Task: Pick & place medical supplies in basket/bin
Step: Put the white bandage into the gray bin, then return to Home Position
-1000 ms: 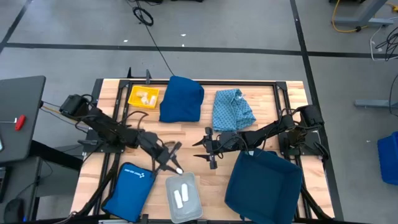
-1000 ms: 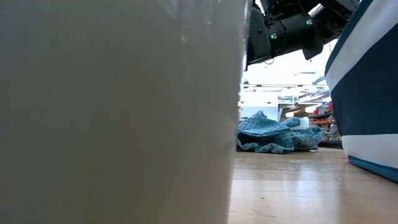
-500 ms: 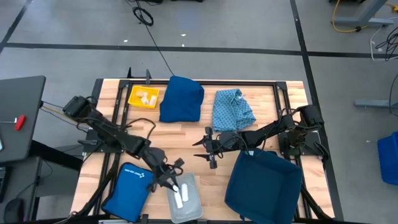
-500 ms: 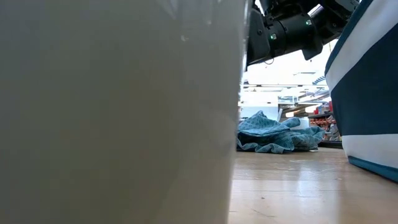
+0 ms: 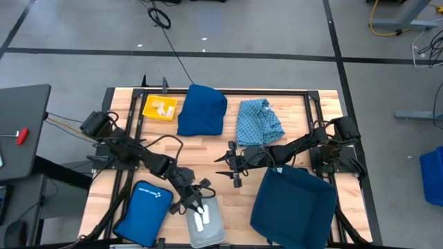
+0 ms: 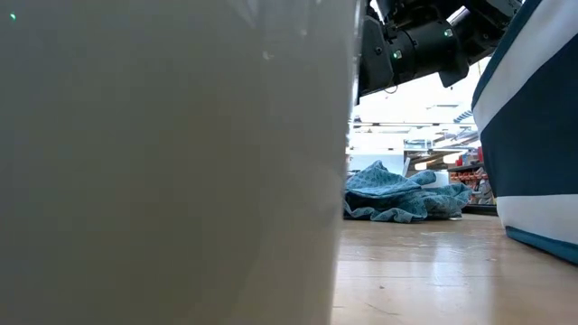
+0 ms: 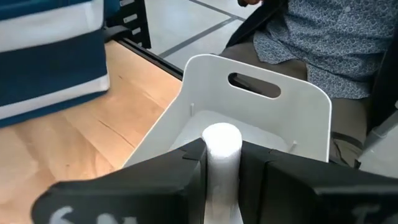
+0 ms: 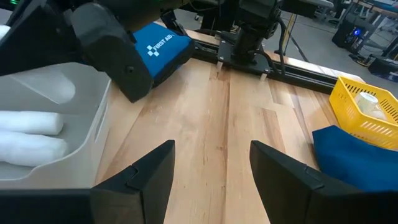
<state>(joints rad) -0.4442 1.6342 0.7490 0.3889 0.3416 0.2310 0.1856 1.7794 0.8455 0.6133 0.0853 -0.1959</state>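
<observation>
So over the last second our left gripper (image 5: 197, 201) has swung from beside the white bin (image 5: 205, 220) to right over its far rim, carrying a white roll (image 7: 222, 155) along with it. The right arm hasn't budged at all.

Where we're at: this looks like the drop-off step. In the left wrist view the fingers are clamped on that roll, one on each side, and it points straight into the bin with the handle slot in the end wall dead ahead. Two more rolls (image 5: 202, 218) already lie side by side on the bin floor, so we're a few items in. The rest of the supplies (image 5: 163, 108) look to be still in the yellow basket (image 5: 158, 108) at the far left of the table, well apart from the bin.

The right gripper (image 5: 233, 165) just hovers mid-table near the big blue tote (image 5: 294, 200), fingers spread apart with nothing between them.

Next move, as we read it: get the roll past the rim, then open up and let it fall next to the other two. The main worry is clipping the bin wall or dropping it on the edge so it rolls out onto the wood.
</observation>
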